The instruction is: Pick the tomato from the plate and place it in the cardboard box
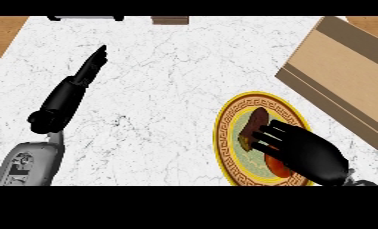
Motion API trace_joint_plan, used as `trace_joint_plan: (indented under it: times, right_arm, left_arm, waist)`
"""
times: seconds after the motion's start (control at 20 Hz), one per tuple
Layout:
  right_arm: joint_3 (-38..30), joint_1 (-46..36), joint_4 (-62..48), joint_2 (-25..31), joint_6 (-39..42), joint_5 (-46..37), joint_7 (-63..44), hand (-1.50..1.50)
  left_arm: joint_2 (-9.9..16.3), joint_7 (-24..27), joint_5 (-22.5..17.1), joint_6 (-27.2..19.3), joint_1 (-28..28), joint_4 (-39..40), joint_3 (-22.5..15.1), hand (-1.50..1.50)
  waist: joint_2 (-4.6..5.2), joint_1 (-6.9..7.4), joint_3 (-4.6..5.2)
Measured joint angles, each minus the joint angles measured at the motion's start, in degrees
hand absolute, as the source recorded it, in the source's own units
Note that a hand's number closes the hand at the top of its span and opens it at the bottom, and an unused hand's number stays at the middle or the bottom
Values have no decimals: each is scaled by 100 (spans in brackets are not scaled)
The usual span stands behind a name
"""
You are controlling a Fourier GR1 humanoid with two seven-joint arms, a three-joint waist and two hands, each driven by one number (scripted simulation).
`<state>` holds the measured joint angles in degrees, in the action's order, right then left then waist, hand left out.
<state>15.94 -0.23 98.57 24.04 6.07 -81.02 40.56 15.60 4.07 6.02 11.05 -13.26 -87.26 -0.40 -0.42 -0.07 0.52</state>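
A yellow-rimmed patterned plate (230, 123) lies at the lower right of the white marble counter. On it sits a browned sausage (256, 121). My right hand (306, 153) hovers over the plate, its fingers spread and only slightly bent, with the fingertips (260, 137) at the sausage's near side. An orange-red patch (277, 167) shows under the palm; it is the tomato. The cardboard box (332, 68) lies beyond the plate at the right edge. My left hand (90, 68) rests at the left with straight fingers pointing away, holding nothing.
At the counter's far edge stand a grey and black appliance (85, 18) and a small brown block (170, 20). Wooden surface (11, 28) shows past the marble's top left corner. White marble (162, 98) stretches between the two hands.
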Motion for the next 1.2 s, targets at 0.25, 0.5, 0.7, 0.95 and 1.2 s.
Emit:
trace_joint_plan:
  times: [0.25, 0.5, 0.7, 0.95, 1.2]
  right_arm:
    - [-107, -195, -264, -74, -523, 107, 441, 150]
    - [-113, -109, -171, -203, -951, 222, 745, 150]
    - [-284, -401, -458, -724, -315, 336, 116, 150]
    - [-782, -921, -765, -1528, 772, 565, -1208, 150]
    - [-942, -1469, -287, -1907, 1241, 589, -1979, 150]
  left_arm:
    - [47, -98, -51, 135, 166, -298, 74, 0]
    - [-107, -53, 92, 56, 35, -102, 38, 0]
    - [-112, -29, 114, 72, 43, -119, 44, 0]
    - [-135, 11, 137, 74, 16, -67, 33, 0]
    - [-131, 21, 152, 116, 66, -69, 77, 0]
  waist:
    - [-8, 10, 13]
    - [9, -18, 1]
    - [26, 23, -6]
    - [44, 48, -17]
    - [36, 21, -41]
